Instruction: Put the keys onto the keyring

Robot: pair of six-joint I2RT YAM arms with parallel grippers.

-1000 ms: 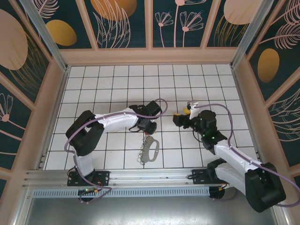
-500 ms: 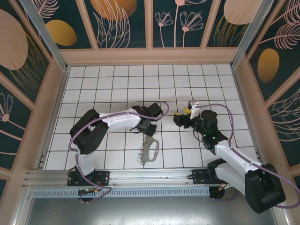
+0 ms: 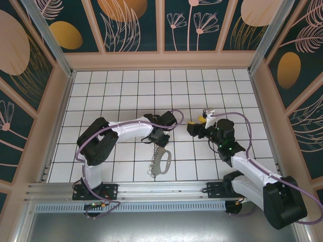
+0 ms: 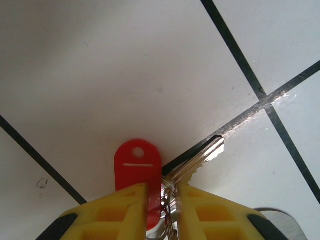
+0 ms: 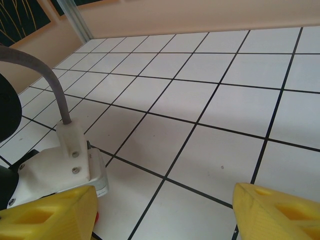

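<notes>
The left gripper (image 4: 162, 192) pinches the red-tagged silvery metal keys (image 4: 200, 157) at the counter's (image 3: 126, 91) middle, apparently to feed the pale grey D-shaped keyring (image 3: 169, 159), while the right gripper (image 5: 162, 200) hangs spread.

Far tiles (image 3: 151, 85) free; L arm (image 3: 126, 130), R arm (image 3: 242, 160) crowd ctr near keyring (image 3: 162, 161).

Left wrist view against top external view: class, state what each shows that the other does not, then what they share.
Left wrist view: close up, the keys, one toothed blade and a red tag, nipped between the yellow fingers of the left claw. Top external view: the left arm and right arm, the open right claw, the grey keyring on the floor. Shared: the white tiled floor, the left claw.
</notes>
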